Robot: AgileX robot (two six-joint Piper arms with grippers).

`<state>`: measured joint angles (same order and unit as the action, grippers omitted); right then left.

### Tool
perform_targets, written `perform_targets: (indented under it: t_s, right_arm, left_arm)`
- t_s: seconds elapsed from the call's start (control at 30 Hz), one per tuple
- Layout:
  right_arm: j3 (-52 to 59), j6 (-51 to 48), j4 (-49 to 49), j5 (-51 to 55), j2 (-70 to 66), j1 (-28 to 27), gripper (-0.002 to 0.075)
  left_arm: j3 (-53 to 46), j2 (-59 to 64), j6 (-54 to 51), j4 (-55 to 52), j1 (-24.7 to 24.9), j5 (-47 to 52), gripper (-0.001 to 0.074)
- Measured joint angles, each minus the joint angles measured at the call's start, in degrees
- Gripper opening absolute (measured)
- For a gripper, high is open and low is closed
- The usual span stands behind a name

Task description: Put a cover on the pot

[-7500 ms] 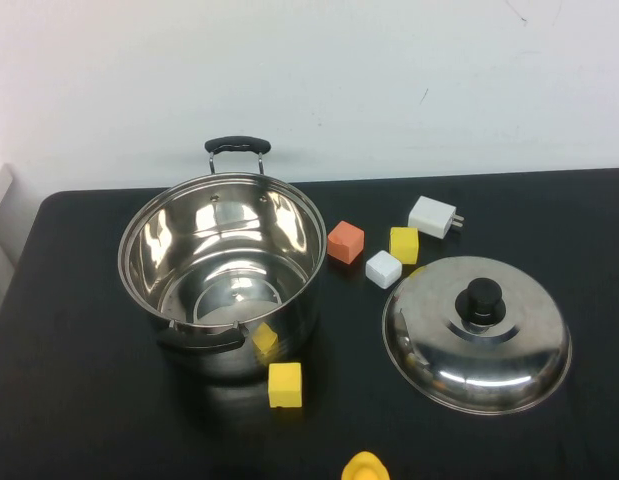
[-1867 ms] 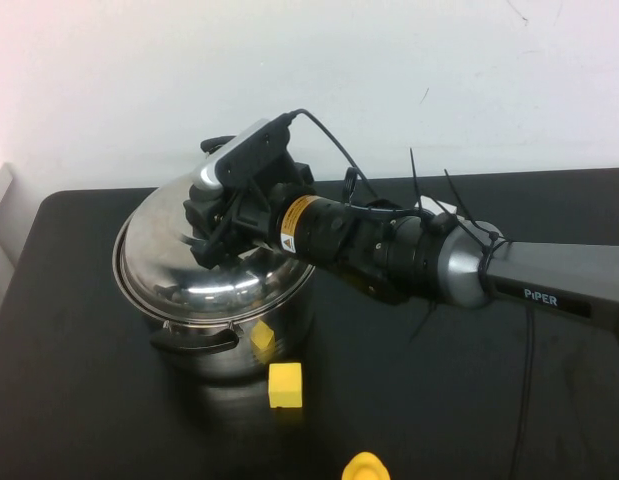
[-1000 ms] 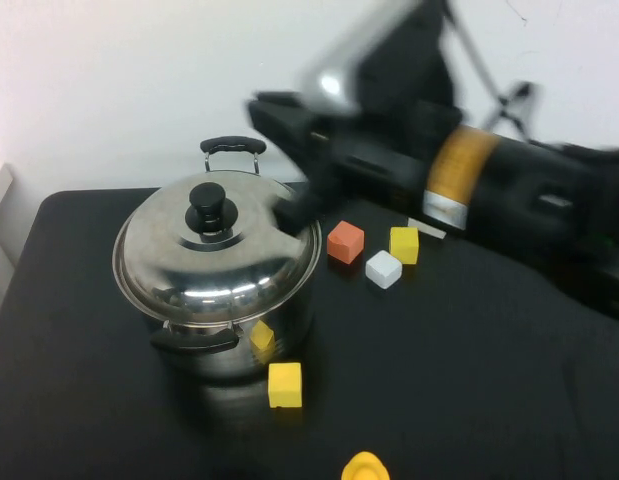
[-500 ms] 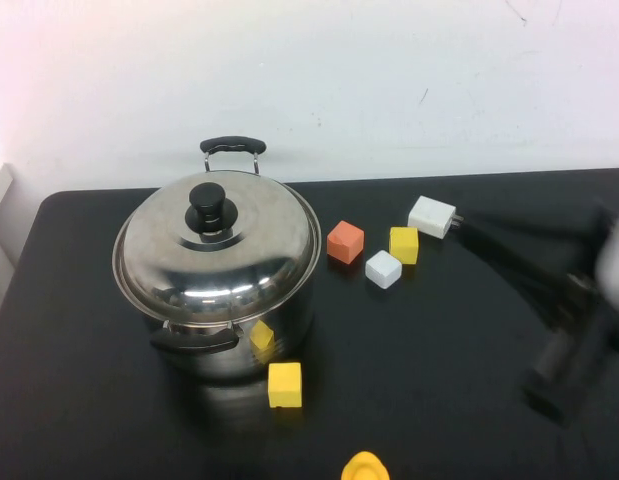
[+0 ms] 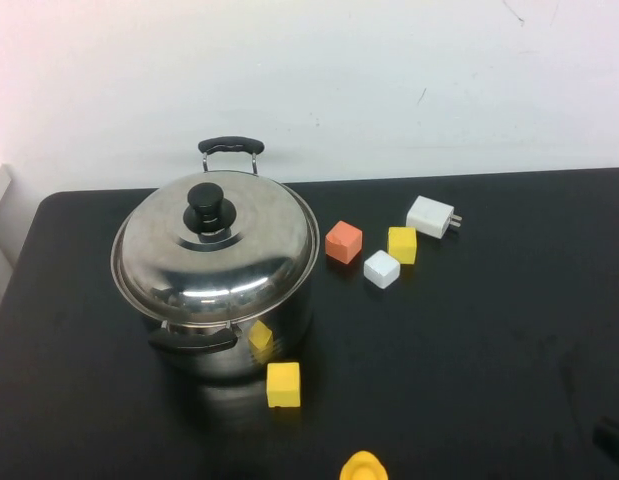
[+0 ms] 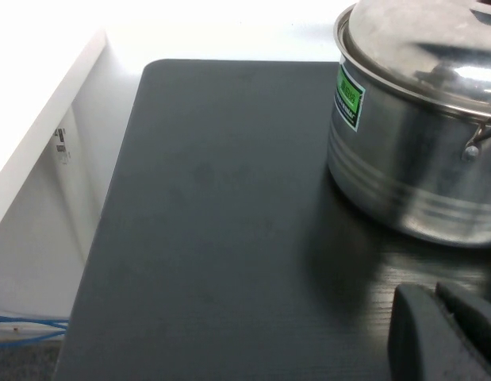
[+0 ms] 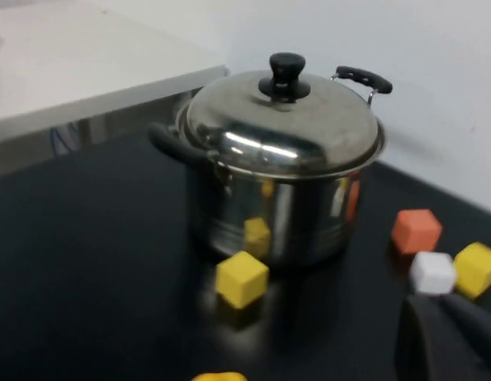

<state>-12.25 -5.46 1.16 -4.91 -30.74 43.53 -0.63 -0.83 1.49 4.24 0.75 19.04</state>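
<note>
The steel pot (image 5: pixel 239 320) stands at the table's left. The domed steel lid (image 5: pixel 229 255) with its black knob (image 5: pixel 205 200) sits on it, level and closed all round. The pot (image 7: pixel 277 214) and lid (image 7: pixel 285 119) also show in the right wrist view. My right gripper (image 7: pixel 439 302) is shut and empty, raised at the table's near right, far from the pot. My left gripper (image 6: pixel 434 292) is shut and empty, on the near side, out of the high view.
An orange cube (image 5: pixel 343 242), a yellow cube (image 5: pixel 402 244), a white cube (image 5: pixel 381 268) and a white plug adapter (image 5: pixel 430 216) lie right of the pot. A yellow cube (image 5: pixel 283 384) lies in front of it. A yellow piece (image 5: pixel 361 467) is at the front edge.
The lid, once on the table at the right, was carried by my right gripper onto the pot and let go. The right arm then drew back to the near right, almost out of the high view.
</note>
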Motion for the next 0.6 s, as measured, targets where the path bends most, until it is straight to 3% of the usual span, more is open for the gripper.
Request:
perform_targets:
  t_s: [0.1,0.2,0.33,0.6]
  right_arm:
    - [6.21,-20.57,-13.83,-6.63,4.17,-0.50,-0.0002]
    - [8.70,-28.31,-18.85,-9.77,7.37,-4.27,-0.0002]
    - [9.79,-30.60,-20.65,-6.10,10.63,-15.19,-0.0002]
    - [9.87,-29.27,-20.52,15.28,24.09,-38.61,-0.0002]
  left_arm:
    - [0.00,0.00,0.00,0.00,0.00,0.00,-0.0002]
    - [0.00,0.00,0.00,0.00,0.00,0.00,-0.0002]
    - [0.00,0.00,-0.11,0.00,0.00,0.00,-0.0002]
    - [0.00,0.00,-0.11,0.00,0.00,0.00,-0.0002]
